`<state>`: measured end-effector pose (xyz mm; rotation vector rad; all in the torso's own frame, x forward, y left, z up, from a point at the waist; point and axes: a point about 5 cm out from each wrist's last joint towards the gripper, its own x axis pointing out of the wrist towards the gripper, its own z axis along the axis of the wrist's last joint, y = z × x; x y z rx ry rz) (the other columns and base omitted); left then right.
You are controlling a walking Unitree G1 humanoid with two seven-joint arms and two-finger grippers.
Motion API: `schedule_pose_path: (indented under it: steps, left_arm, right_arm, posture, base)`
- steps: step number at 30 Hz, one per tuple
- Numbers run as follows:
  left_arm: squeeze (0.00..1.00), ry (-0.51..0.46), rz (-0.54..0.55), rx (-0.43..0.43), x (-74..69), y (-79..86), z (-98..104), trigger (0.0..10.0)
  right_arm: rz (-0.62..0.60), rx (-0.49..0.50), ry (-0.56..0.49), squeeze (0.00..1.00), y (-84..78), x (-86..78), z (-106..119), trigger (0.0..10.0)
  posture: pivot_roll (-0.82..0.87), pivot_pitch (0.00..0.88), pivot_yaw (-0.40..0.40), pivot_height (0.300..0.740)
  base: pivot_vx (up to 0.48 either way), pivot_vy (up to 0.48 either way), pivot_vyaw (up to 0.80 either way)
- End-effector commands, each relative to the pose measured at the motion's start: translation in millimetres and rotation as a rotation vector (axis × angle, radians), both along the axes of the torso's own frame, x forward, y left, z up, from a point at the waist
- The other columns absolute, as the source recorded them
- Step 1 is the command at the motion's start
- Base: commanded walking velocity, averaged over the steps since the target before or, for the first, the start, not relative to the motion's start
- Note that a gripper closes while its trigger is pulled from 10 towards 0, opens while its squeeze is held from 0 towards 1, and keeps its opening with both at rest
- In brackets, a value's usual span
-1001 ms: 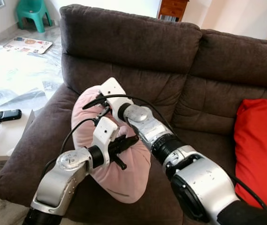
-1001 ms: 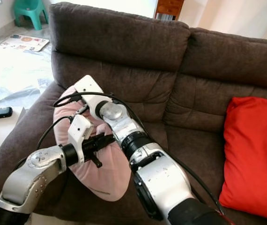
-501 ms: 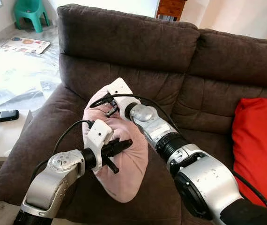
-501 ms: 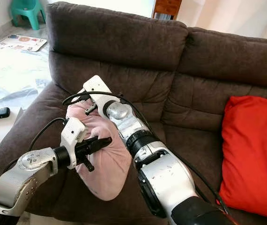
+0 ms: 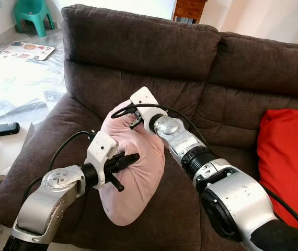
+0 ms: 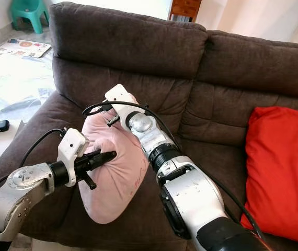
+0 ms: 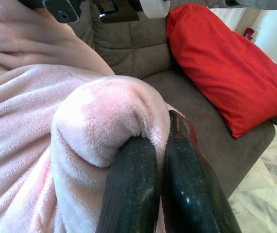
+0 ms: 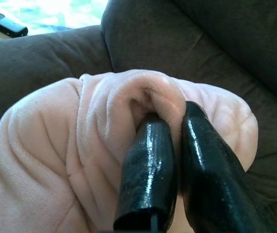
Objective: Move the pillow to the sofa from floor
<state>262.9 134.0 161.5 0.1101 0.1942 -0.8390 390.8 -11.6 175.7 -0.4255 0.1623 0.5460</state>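
You have the pink pillow (image 5: 133, 167) pinched by the left gripper (image 5: 129, 159) and right gripper (image 5: 133, 121) above the sofa (image 5: 201, 63) seat's left end, unreleased.

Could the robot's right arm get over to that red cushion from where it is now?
Probably not yet. The right gripper is pinched on the pink pillow, shared with the left gripper. Bare sofa seat lies toward the red cushion, so nothing else blocks it.
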Motion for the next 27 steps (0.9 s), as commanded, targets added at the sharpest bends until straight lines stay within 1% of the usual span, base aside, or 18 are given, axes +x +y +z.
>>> schedule_pose_path:
  steps: [1,6,10,15,16,17,18,19,20,21,22,24,25,26,27]
  left_arm:
    - [0.0,-0.105,-0.026,-0.035,-1.5,-6.9,23,10.0]
    - [0.0,-0.104,-0.024,-0.036,-1.0,-7.2,22,10.0]
    - [0.0,-0.095,-0.007,-0.019,0.0,-3.1,19,10.0]
    - [0.0,-0.084,0.001,-0.009,-1.1,-0.5,16,10.0]
    - [0.0,-0.081,0.0,-0.011,-1.6,-0.9,15,10.0]
    - [0.0,-0.076,0.006,-0.014,-1.7,-1.6,14,10.0]
    - [0.0,-0.076,0.015,-0.017,-1.3,-1.6,13,10.0]
    - [0.0,-0.082,0.04,-0.02,0.5,-1.1,11,10.0]
    - [0.0,-0.082,0.04,-0.02,0.5,-1.1,11,10.0]
    - [0.0,-0.089,0.074,-0.035,3.1,-0.3,10,10.0]
    - [0.0,-0.091,0.083,-0.041,3.8,0.0,10,10.0]
    - [0.0,-0.1,0.15,-0.05,9.3,4.4,6,10.0]
    - [0.0,-0.1,0.17,-0.056,10.7,5.8,5,10.0]
    - [0.0,-0.103,0.212,-0.06,13.5,9.5,2,10.0]
    - [0.0,-0.104,0.237,-0.063,14.9,12.2,0,10.0]
  right_arm:
    - [0.046,0.022,-0.017,1.0,12.7,-1.7,10,10.0]
    - [0.059,0.034,-0.019,1.0,15.3,-2.9,10,10.0]
    - [0.049,0.042,-0.024,1.0,15.9,-3.0,10,10.0]
    - [0.018,0.059,-0.038,1.0,12.2,-0.8,12,10.0]
    - [0.01,0.068,-0.045,0.78,10.5,-0.1,13,10.0]
    - [-0.024,0.1,-0.075,0.0,3.4,3.0,17,10.0]
    - [-0.052,0.131,-0.091,0.0,-3.2,5.5,19,10.0]
    - [-0.112,0.18,-0.105,0.0,-17.5,9.6,20,10.0]
    - [-0.112,0.18,-0.105,0.0,-17.5,9.6,20,10.0]
    - [-0.183,0.205,-0.135,0.0,-34.9,13.4,20,10.0]
    - [-0.202,0.21,-0.146,0.0,-39.8,14.3,20,10.0]
    - [-0.272,0.227,-0.181,0.0,-68.1,16.3,15,10.0]
    - [-0.297,0.228,-0.195,0.0,-77.5,16.3,14,10.0]
    - [-0.334,0.225,-0.205,0.0,-91.3,15.7,9,10.0]
    - [-0.355,0.222,-0.209,0.0,-98.5,15.1,7,10.0]
  posture:
    - [0.15,0.0,-0.184,0.74]
    - [0.16,0.0,-0.184,0.74]
    - [0.16,0.0,-0.183,0.74]
    - [0.16,0.0,-0.182,0.74]
    - [0.16,0.0,-0.181,0.74]
    - [0.16,0.0,-0.181,0.74]
    - [0.16,0.0,-0.18,0.74]
    - [0.16,0.0,-0.177,0.74]
    - [0.16,0.0,-0.177,0.74]
    - [0.16,0.0,-0.176,0.74]
    - [0.16,0.0,-0.176,0.74]
    - [0.15,0.0,-0.17,0.74]
    - [0.15,0.0,-0.168,0.74]
    - [0.14,0.0,-0.166,0.74]
    - [0.14,0.0,-0.164,0.74]
  base:
    - [0.0,0.0,0.0]
    - [0.0,0.0,0.0]
    - [0.0,0.0,0.0]
    - [0.0,0.0,0.0]
    - [0.0,0.0,0.0]
    - [0.0,0.0,0.0]
    - [0.0,0.0,0.0]
    - [0.0,0.0,0.0]
    - [0.0,0.0,0.0]
    - [0.0,0.0,0.0]
    - [0.0,0.0,0.0]
    - [0.0,0.0,0.0]
    - [0.0,0.0,0.0]
    - [0.0,0.0,0.0]
    - [0.0,0.0,0.0]
